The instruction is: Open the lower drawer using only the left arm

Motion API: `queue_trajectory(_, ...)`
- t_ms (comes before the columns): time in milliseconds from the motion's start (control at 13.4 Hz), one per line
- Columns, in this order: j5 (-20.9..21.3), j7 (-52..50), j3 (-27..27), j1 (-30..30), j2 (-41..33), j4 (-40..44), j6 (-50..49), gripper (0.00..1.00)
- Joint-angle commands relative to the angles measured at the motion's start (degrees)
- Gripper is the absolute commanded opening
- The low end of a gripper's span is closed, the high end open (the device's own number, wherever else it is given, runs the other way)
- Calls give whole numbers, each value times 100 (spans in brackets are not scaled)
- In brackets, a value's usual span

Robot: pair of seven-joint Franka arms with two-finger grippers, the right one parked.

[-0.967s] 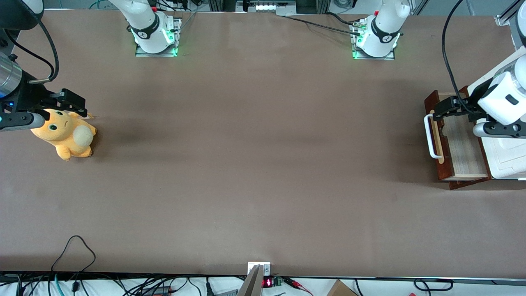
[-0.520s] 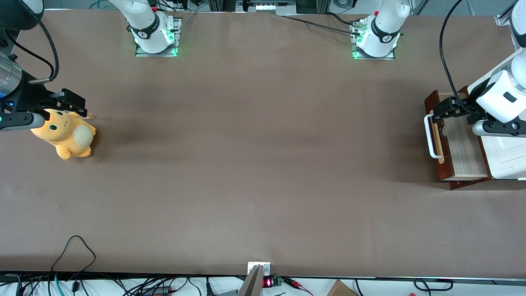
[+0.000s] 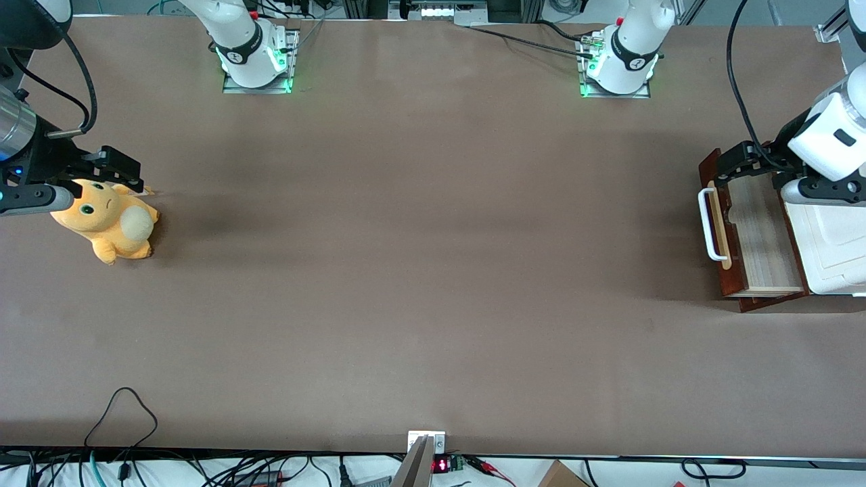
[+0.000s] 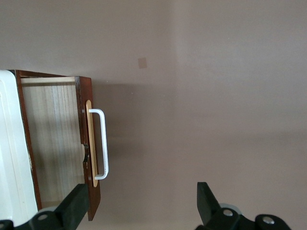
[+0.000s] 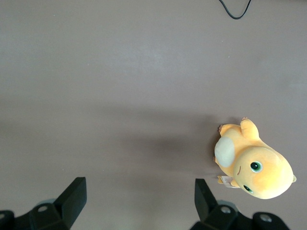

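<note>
**Inspector:** Report the state of the drawer.

**Operator:** I see the lower drawer at the working arm's end of the table, pulled well out from under the white panel. Its pale wood inside lies exposed and looks empty. The white handle stands free, nothing touching it.

**Inspector:** And the claw?

**Operator:** The left arm holds its gripper above the drawer's corner at about 12 o'clock from the handle, farther from the front camera than the handle is. In the wrist view the gripper has its jaws spread wide, gripping nothing, with the drawer and the handle seen below it.

**Inspector:** What remains?

**Operator:** By my judgement, little or nothing. The opening looks done; I cannot tell whether the drawer has more travel. Only clearing the arm seems left.

**Inspector:** Anything else on the table?

**Operator:** A yellow plush toy, toward the parked arm's end, well apart from the work.
</note>
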Motion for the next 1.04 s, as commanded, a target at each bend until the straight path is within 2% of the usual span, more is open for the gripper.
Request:
queue_trajectory(0,-9,122,8,9,98,276,-198,100)
queue_trajectory(967,-62,44,16,27,115,478,-181,100)
